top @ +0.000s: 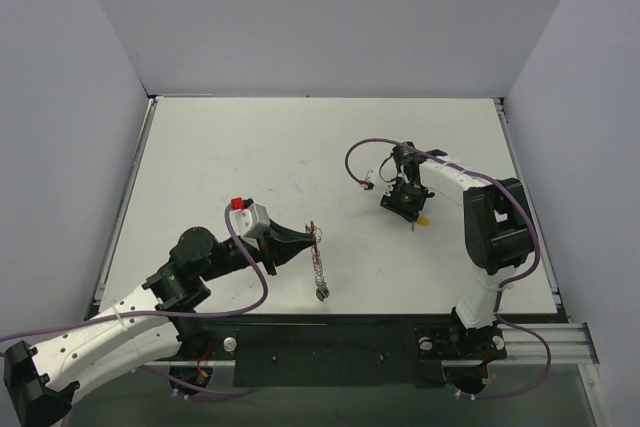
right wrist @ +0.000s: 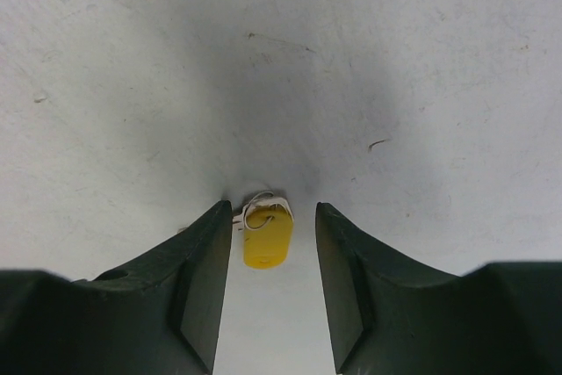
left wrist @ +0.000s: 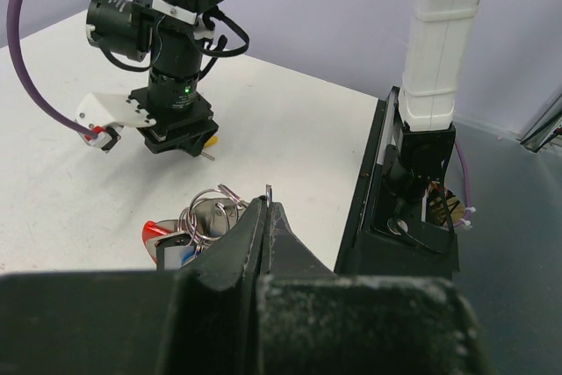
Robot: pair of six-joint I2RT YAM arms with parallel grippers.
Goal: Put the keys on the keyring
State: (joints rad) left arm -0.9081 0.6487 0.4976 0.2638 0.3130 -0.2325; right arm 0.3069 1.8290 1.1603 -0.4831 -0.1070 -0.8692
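- Looking down from above, two black-and-white robot arms reach over a plain white table [top: 250, 147] with pale walls around it.
- The left gripper [top: 306, 241] is held high over the near middle of the table, pointing right. Its fingers are pressed together on the thin wire of the keyring [left wrist: 209, 206], and a sliver of metal pokes up from between the tips.
- The keyring shows as a few overlapping silvery loops just left of those fingertips. A red key [left wrist: 156, 233] sits with the loops, next to a small piece I cannot make out.
- From above, a short silvery chain [top: 319, 269] runs from the fingertips toward the near edge and ends in a small dark clump, too small to make out.
- The right gripper [top: 412, 215] points straight down at the table, right of centre and well apart from the keyring.
- Its fingers [right wrist: 206, 270] stand apart, with a gap on each side of the yellow key [right wrist: 266, 239]. They do not touch it.
- The yellow key lies flat on the table between the fingers, a tiny silvery loop through its top.
- A purple cable [top: 375, 142] loops off the right arm.
- In the left wrist view, a white plate [left wrist: 105, 111] on the right arm's wrist carries marks too small to read, and a green light [left wrist: 186, 90] glows on the black housing above the fingers.
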